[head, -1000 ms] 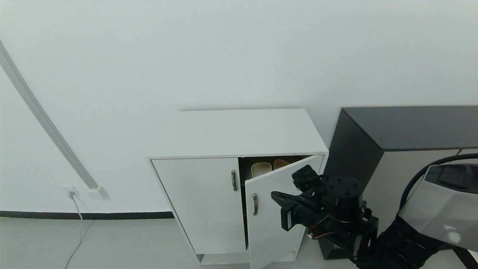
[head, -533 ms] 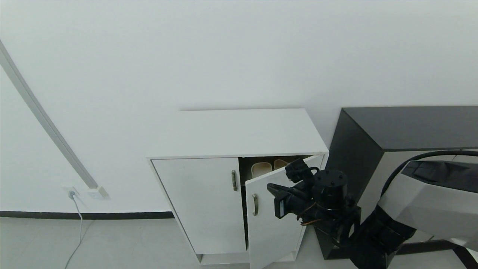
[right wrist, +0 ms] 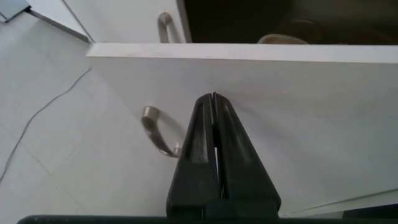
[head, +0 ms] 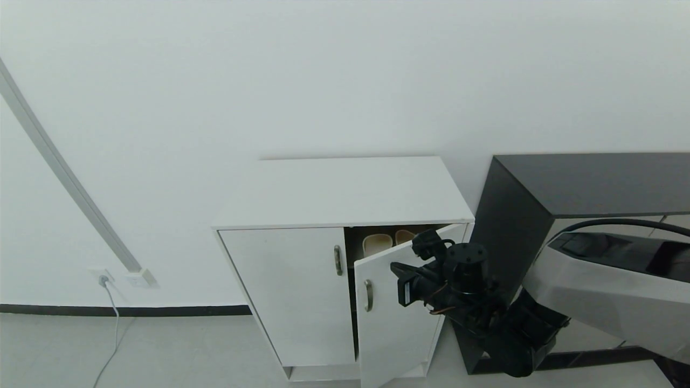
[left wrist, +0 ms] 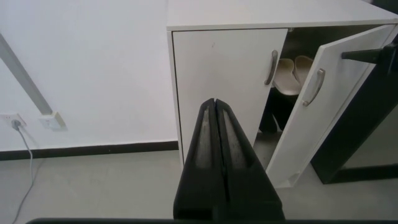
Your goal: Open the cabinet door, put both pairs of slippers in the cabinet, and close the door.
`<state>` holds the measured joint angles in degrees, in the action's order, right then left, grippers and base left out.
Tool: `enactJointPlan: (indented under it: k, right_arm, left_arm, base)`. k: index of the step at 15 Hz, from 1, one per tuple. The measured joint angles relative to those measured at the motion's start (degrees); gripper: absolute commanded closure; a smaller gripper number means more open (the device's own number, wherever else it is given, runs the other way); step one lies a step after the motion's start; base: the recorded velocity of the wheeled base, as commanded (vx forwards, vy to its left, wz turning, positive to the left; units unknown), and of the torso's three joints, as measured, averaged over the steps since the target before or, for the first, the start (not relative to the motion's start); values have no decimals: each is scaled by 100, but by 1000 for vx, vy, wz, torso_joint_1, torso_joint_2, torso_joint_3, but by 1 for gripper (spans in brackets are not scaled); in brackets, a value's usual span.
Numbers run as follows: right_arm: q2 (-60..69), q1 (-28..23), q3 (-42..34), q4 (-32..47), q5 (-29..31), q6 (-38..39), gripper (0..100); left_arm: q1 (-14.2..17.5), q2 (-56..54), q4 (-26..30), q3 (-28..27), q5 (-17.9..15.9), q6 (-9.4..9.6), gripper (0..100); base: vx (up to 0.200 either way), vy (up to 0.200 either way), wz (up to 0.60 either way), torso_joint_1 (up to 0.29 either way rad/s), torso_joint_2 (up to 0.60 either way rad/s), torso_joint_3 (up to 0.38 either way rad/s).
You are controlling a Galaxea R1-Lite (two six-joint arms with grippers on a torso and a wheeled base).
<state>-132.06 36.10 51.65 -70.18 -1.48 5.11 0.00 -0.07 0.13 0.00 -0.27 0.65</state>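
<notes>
The white cabinet (head: 345,188) has its left door (head: 285,291) closed and its right door (head: 388,323) standing partly ajar. Beige slippers (head: 377,243) lie on the upper shelf inside the gap, also seen as slippers (left wrist: 287,70) from the left wrist. My right gripper (head: 395,267) is shut, its tips against the outer face of the right door (right wrist: 298,124), just beside the metal handle (right wrist: 158,130). My left gripper (left wrist: 214,102) is shut on nothing and hangs well back from the cabinet front, facing the closed left door.
A black desk (head: 593,180) stands tight against the cabinet's right side. A wall socket with a grey cable (head: 102,280) sits at the lower left, under a slanted wall rail (head: 64,178). Bare floor lies in front of the cabinet.
My right arm has pushed forward and slightly down toward the right door, with the gripper still shut. The door's angle looks unchanged.
</notes>
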Motion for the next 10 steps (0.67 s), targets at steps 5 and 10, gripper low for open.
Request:
enactJointPlan:
  k: [5,10]
  right_arm:
    - [-273,-95,312,99,9,0,100]
    - [-455,-201,656,241,17,0,100]
  left_arm:
    - [0,0,0,0,0,4,100]
    - [0,0,0,0,0,1,100]
  base:
    - [0,0,0,0,0,0]
    - [0,0,0,0,0,0]
